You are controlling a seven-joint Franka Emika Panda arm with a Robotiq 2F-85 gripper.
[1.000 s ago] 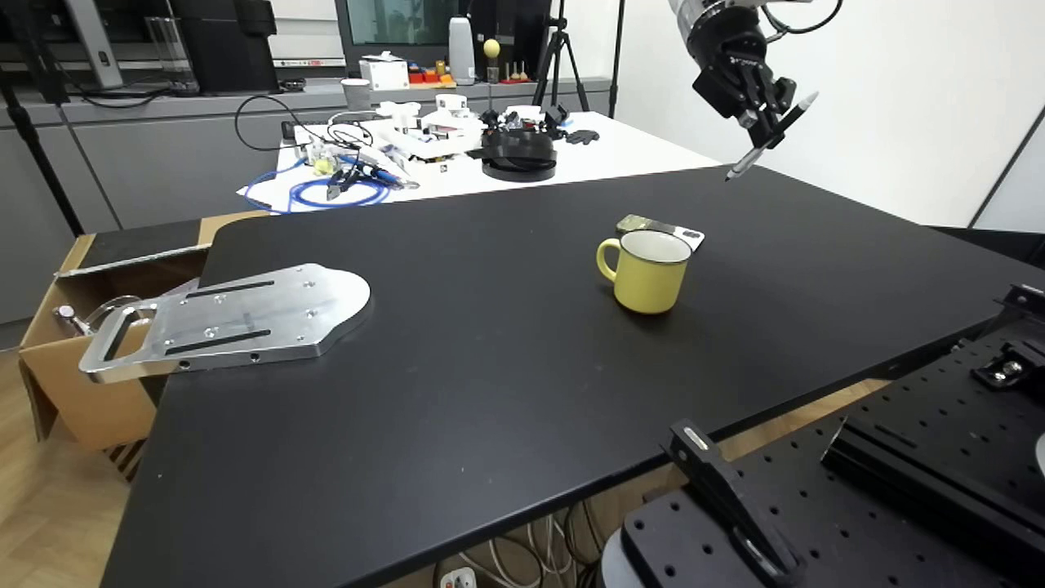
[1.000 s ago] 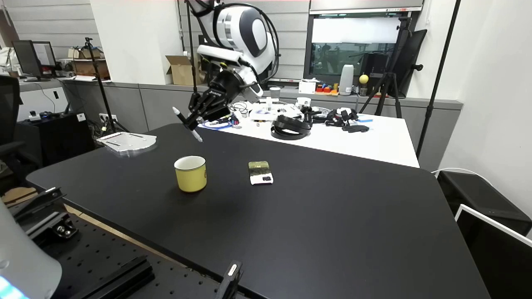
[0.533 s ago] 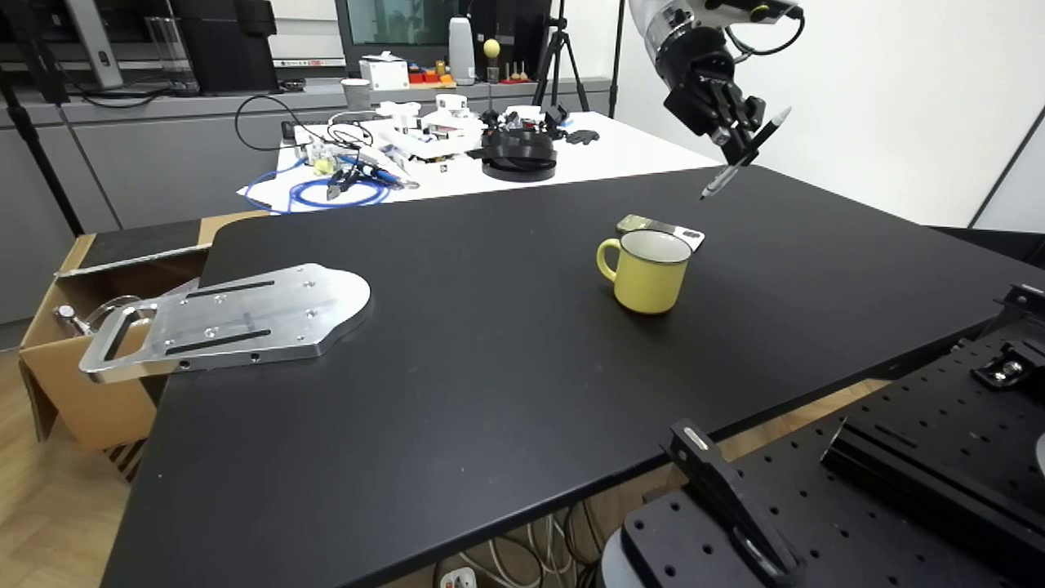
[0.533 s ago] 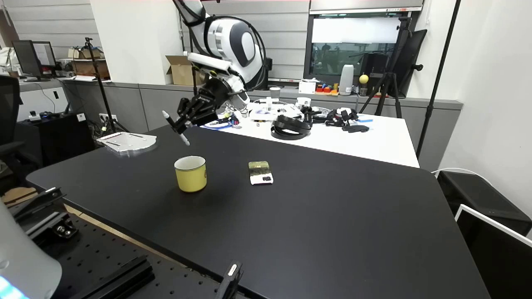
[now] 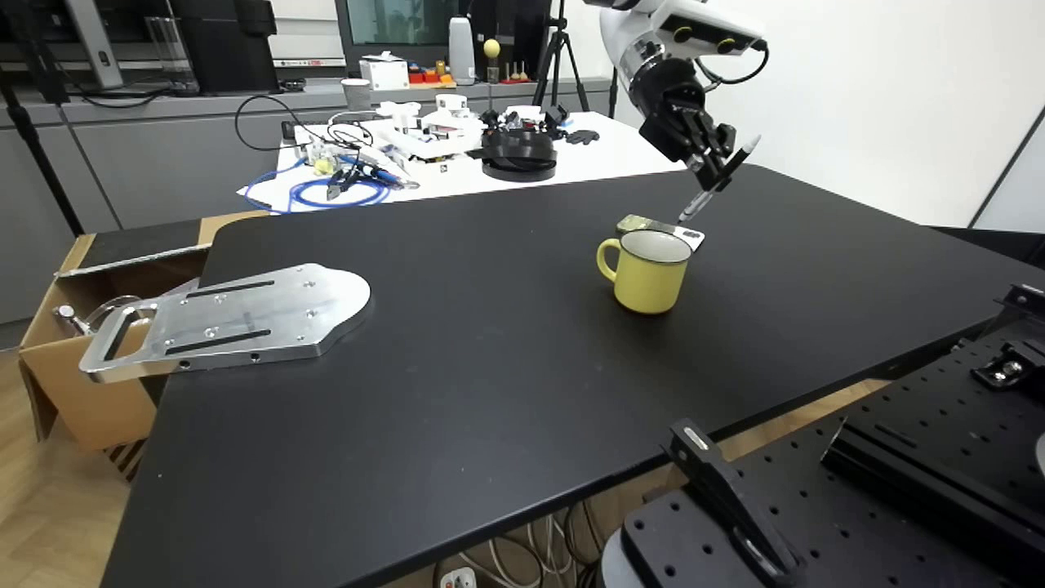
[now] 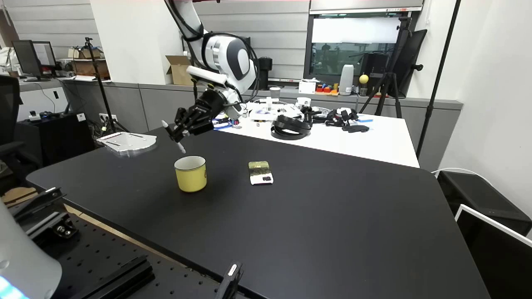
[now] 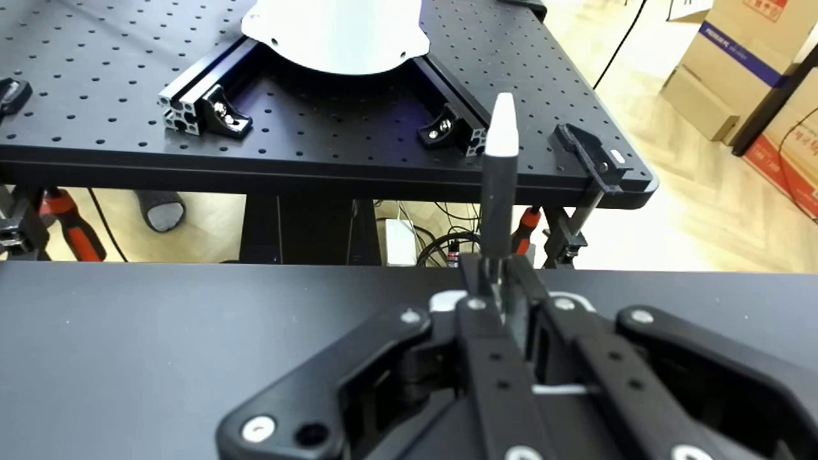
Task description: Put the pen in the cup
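Gripper (image 7: pixel 495 271) pinches the pen (image 7: pixel 500 198), its fingers parted by about the pen's thickness. The black table (image 5: pixel 392 457) spreads across both exterior views, with a cluttered white bench (image 6: pixel 374 143) behind it. The arm (image 6: pixel 226 52) reaches in from above; an exterior view takes in more of its white links, plus two monitors (image 6: pixel 25 60). Cartons (image 7: pixel 741 29) on the floor (image 7: pixel 703 211) show in the wrist view. A blue band (image 7: pixel 738 50) on them seems to read "PREMIUM PC"; the red print (image 7: pixel 767 6) near it is too small to make out. A metal plate (image 5: pixel 245 314) lies at the table's edge, its cut-out end jutting over a box (image 5: pixel 91 400) in an exterior view. Upright on the table stands the cup (image 5: pixel 649 286), squat and yellow, whitish inside, dark at the rim. Its handle (image 5: pixel 601 260) shows in an exterior view; on its side a brownish mark (image 6: pixel 205 175) is turned too far to read. Apart from it lies a flat slab (image 6: pixel 260 171), part olive-patterned, part white. The pen hangs slanted in the air, its lower end near the cup's rim but apart from it. Dark along the middle, it is pale at both ends; the wrist view shows an end as a white taper.
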